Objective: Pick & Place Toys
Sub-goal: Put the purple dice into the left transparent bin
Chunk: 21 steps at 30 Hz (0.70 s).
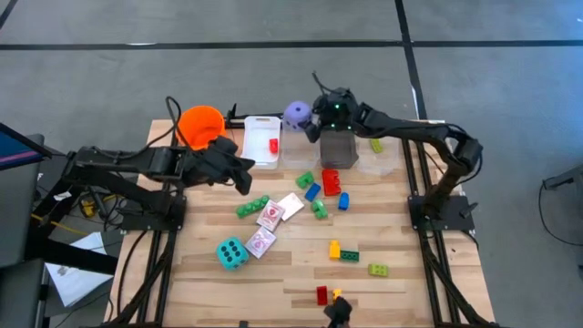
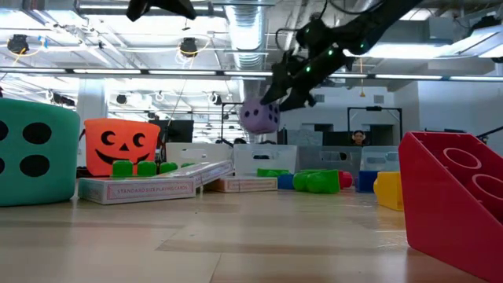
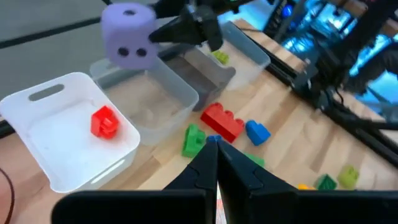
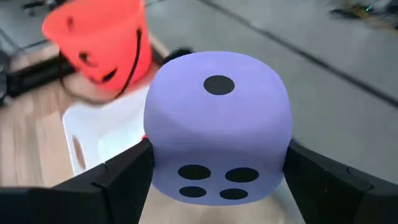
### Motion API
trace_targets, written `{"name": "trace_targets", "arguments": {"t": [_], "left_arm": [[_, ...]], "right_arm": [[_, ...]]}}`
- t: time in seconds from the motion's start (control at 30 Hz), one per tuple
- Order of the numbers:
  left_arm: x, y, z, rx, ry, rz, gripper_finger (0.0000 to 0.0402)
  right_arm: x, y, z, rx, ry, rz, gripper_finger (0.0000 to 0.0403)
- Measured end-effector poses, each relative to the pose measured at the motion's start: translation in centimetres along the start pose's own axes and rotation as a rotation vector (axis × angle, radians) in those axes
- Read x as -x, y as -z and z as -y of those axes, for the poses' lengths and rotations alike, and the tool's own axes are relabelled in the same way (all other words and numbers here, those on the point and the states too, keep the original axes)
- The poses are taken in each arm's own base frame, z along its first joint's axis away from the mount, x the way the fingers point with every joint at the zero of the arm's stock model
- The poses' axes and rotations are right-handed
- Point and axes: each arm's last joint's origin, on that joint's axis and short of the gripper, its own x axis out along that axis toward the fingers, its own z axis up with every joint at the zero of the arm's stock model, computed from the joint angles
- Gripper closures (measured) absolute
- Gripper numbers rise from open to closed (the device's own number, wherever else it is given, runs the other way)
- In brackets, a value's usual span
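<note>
My right gripper (image 1: pixel 310 114) is shut on a purple dotted die (image 1: pixel 294 113), held in the air over the table's far edge, near the clear bins (image 1: pixel 339 150). The die also shows in the left wrist view (image 3: pixel 127 34) and the low view (image 2: pixel 259 115). My left gripper (image 1: pixel 244 179) hangs shut and empty at the table's left, beside the orange bucket (image 1: pixel 202 123). A white bin (image 1: pixel 261 141) holds one red brick (image 1: pixel 273 145). A teal die (image 1: pixel 231 252), red-and-white cards (image 1: pixel 271 216) and coloured bricks (image 1: pixel 331 181) lie on the table. My right gripper pinches the purple die between its two fingers (image 4: pixel 124 177), one on each of two opposite side faces (image 4: pixel 157 149). The fingers come from the table's right side, slanting a little down. The die is lifted clear, with nothing under it touching.
The orange bucket stands at the far left corner, with the white bin to its right. Two clear bins stand at the far right; one holds a green brick (image 1: pixel 375 145). More bricks (image 1: pixel 349 256) lie scattered toward the near edge.
</note>
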Motion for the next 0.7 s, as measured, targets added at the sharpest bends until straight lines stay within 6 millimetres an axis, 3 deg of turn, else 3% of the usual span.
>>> {"name": "trace_targets", "arguments": {"t": [0.13, 0.3, 0.53, 0.7], "left_arm": [[-0.2, -0.2, -0.2, -0.017, 0.010, -0.014, 0.0402], [-0.2, -0.1, -0.2, -0.018, 0.011, -0.015, 0.0402], [-0.2, -0.1, -0.2, -0.011, 0.011, -0.015, 0.0402], [-0.2, -0.1, -0.2, -0.010, 0.011, -0.015, 0.0402]], "right_arm": [[-2.3, 2.1, -0.5, 0.009, -0.025, -0.084, 0.0081], [-3.8, 3.5, -0.7, 0.011, -0.041, -0.130, 0.0070], [-4.1, 3.6, 0.6, -0.006, -0.011, -0.132, 0.0013], [-4.0, 3.6, 1.5, 0.007, 0.004, -0.131, 0.0011]]}}
